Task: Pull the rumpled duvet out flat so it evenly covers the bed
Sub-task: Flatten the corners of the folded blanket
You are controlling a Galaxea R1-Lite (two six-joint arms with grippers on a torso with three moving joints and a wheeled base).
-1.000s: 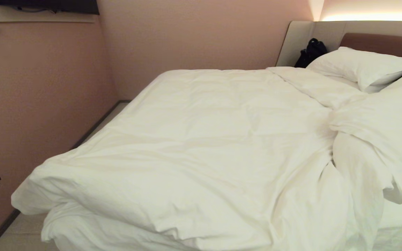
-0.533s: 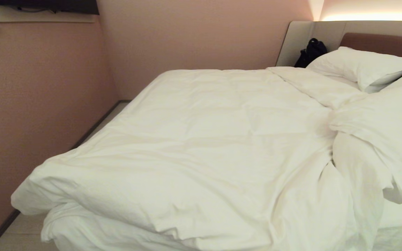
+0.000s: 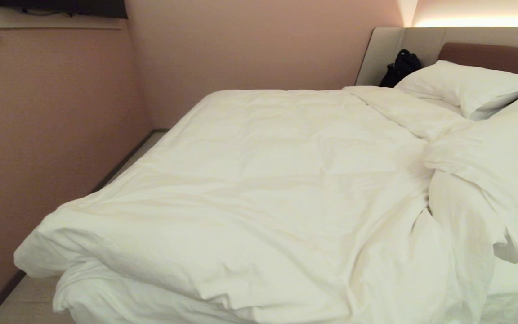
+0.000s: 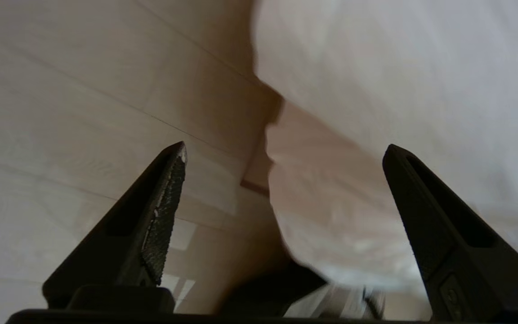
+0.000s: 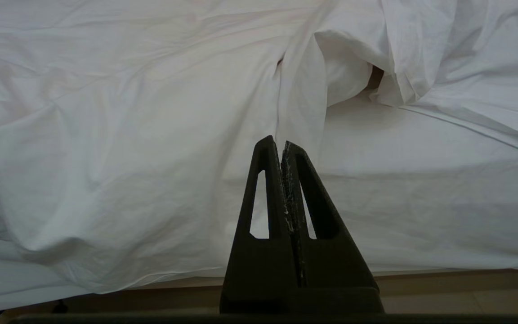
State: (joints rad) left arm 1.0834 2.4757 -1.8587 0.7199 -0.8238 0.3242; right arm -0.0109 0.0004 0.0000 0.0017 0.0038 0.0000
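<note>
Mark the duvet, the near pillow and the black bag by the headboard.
duvet (image 3: 259, 180), head view, on its flat middle.
pillow (image 3: 466, 85), head view, on its top face.
black bag (image 3: 400, 67), head view, on its body.

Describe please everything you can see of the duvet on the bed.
The duvet is a thick, puffy, plain white quilt with soft creases. It lies fairly flat over most of the bed, but bunches into rumpled folds near the pillows. Its near corner hangs over the mattress edge. No gripper touches it.
</note>
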